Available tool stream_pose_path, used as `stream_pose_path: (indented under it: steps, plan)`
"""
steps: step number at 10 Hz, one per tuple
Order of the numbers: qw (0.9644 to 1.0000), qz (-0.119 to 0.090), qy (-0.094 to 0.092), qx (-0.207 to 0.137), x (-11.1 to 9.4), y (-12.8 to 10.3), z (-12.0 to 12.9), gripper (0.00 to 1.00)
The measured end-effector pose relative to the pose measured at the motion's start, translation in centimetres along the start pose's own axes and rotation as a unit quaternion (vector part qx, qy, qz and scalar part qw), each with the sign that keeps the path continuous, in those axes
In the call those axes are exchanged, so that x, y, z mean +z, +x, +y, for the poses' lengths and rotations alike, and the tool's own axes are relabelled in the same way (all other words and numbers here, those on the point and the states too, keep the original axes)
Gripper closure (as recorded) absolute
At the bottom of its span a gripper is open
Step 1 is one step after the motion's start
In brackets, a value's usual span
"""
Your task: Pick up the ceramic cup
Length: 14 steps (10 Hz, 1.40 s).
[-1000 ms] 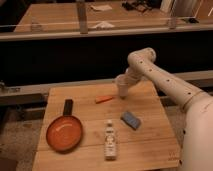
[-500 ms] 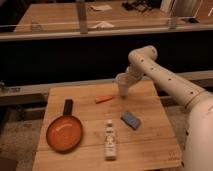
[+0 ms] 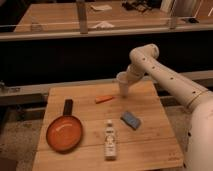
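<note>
I am watching the white jointed robot arm [image 3: 165, 75] reaching in from the right over the light wooden table [image 3: 150, 140]. The round orange frying pan with a black handle [image 3: 65, 131] is sitting near left. The slim white labelled bottle [image 3: 110, 141] is lying near the front, the flat blue sponge [image 3: 131, 119] right of it. The gripper [image 3: 123, 85] is hanging over the far edge, at the small white ceramic cup [image 3: 122, 83]; its grip I cannot tell. The thin orange stick [image 3: 104, 99] is lying just left of the cup
</note>
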Motion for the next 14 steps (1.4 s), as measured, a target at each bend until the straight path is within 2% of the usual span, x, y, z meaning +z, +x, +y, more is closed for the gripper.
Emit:
stream_pose_path:
  steps: [14]
  plan:
    - [1.0,0.0,0.002,-0.002,-0.43,0.12,0.09,1.0]
